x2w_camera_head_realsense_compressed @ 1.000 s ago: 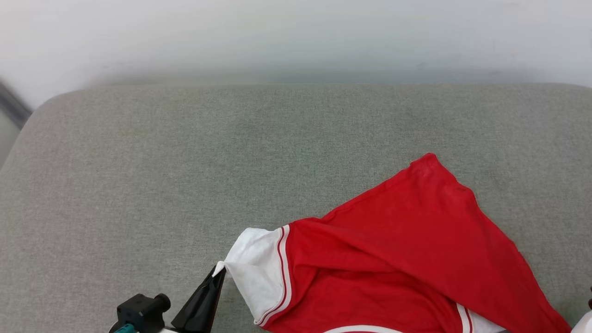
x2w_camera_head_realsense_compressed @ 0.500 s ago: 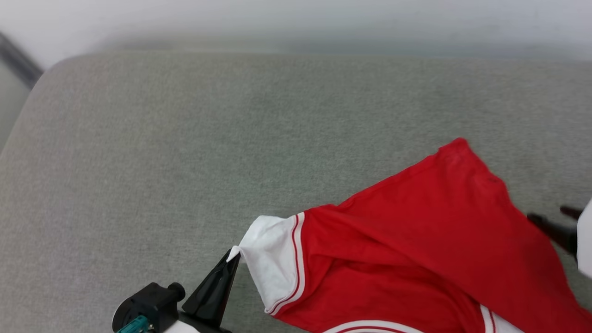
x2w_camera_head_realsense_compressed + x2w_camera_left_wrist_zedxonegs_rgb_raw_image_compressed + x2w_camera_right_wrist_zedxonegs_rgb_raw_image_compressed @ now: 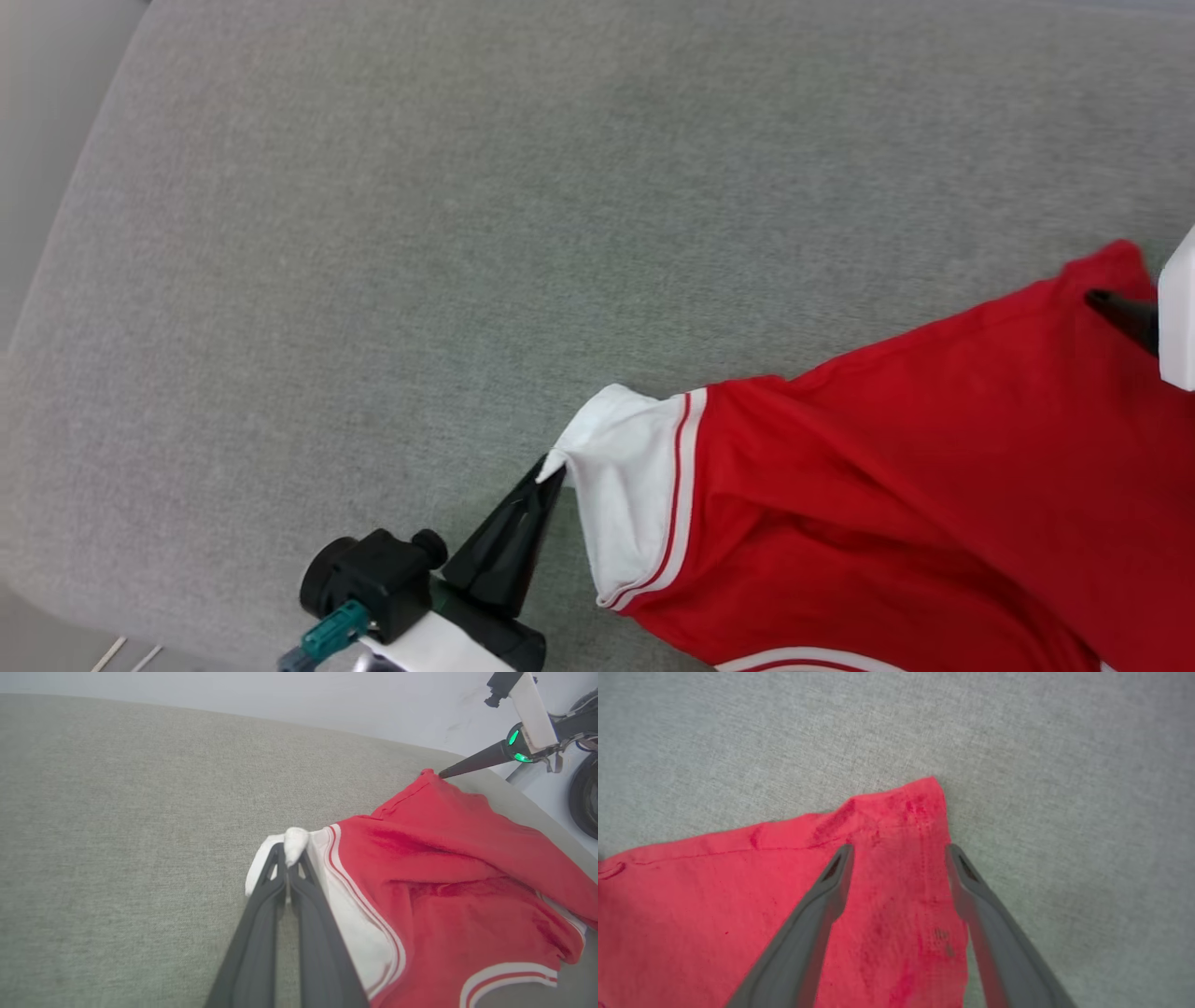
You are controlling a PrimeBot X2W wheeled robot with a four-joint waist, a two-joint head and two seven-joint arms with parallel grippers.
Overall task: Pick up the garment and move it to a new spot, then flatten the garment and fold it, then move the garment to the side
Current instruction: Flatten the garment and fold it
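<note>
The left jaws are pressed together, pinching a fold at the edge of the garment's (image 3: 887, 485) white sleeve (image 3: 625, 485). In the left wrist view a small tuft of white cloth (image 3: 295, 841) sticks out past their tips. From there the sleeve and its striped trim (image 3: 362, 896) fall away to the right of these jaws. The red body (image 3: 444, 872) lies rumpled on the grey cushion (image 3: 373, 280) beyond the sleeve.

The right jaws are spread wide above the garment's far red corner (image 3: 920, 798). That corner sits just past their tips and between them. One finger (image 3: 831, 891) is over red cloth, and the other (image 3: 971, 891) runs along the garment's side edge with its tip over the cushion. Whether these fingers touch the cloth cannot be told. Nothing is gripped between them.
</note>
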